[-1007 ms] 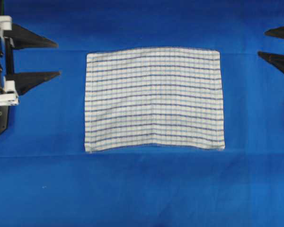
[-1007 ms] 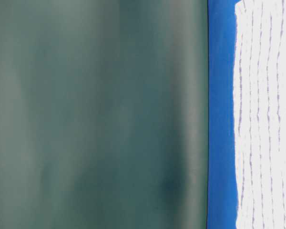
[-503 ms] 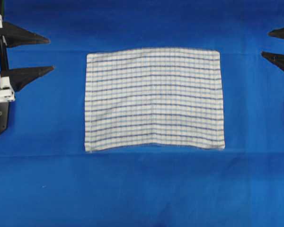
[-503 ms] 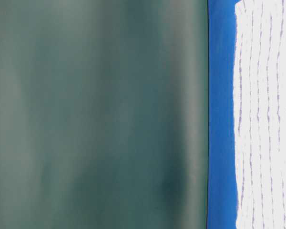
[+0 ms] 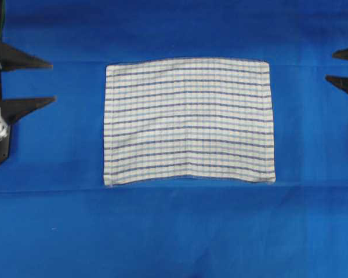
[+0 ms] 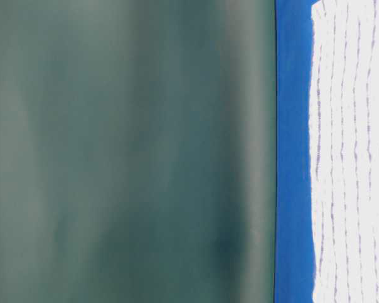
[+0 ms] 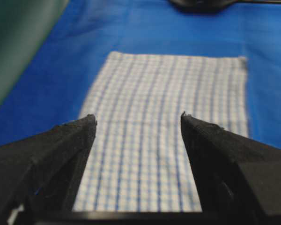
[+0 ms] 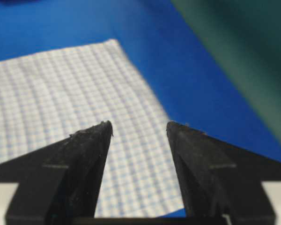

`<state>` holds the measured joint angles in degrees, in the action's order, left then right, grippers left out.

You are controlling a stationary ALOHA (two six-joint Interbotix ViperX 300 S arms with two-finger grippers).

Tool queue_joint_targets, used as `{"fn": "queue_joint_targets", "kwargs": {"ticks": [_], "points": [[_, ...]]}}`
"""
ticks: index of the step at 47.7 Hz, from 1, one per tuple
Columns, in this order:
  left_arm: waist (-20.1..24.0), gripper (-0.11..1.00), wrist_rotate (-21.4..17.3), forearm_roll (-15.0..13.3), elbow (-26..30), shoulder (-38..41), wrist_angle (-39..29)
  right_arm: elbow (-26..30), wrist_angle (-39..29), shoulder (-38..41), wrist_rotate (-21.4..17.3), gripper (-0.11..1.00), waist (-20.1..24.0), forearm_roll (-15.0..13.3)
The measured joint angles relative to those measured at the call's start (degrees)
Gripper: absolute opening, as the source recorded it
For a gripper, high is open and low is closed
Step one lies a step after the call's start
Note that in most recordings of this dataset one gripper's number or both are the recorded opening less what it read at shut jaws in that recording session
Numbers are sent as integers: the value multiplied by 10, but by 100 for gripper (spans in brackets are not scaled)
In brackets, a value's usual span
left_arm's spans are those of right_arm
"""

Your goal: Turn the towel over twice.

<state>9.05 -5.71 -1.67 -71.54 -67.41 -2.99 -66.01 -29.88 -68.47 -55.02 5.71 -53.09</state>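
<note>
- Fingers of the left gripper [image 5: 37, 81] stood spread apart with nothing between them, at the left edge of the overhead view; its wrist view showed the two black fingertips [image 7: 79, 129] wide open and clear of the cloth.
- Fingers of the right gripper [image 5: 345, 65] were also parted and empty, at the right edge of the overhead view.
- Compared with one second before, both grippers had drawn back toward their own edges, away from the towel [image 5: 188, 121]. The towel itself had not shifted.
- I judged from this that the arms were retreating after a finished step, possibly the last turn, but the pictures could not confirm how many turns were done.
- The towel lay flat and fully spread in the middle of the blue table covering [image 5: 174, 237], well apart from both grippers, checked grid facing up.
- Its long axis ran from left to right in the overhead view, the dark stripes along it; the short edges faced the two grippers.
</note>
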Motion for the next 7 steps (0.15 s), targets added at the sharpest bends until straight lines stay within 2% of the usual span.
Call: {"fn": "queue_joint_targets", "kwargs": {"ticks": [7], "points": [[-26, 68, 2, -1, -33, -41, -4, -41, 31, -35, -4, 58, 0, 8]]}}
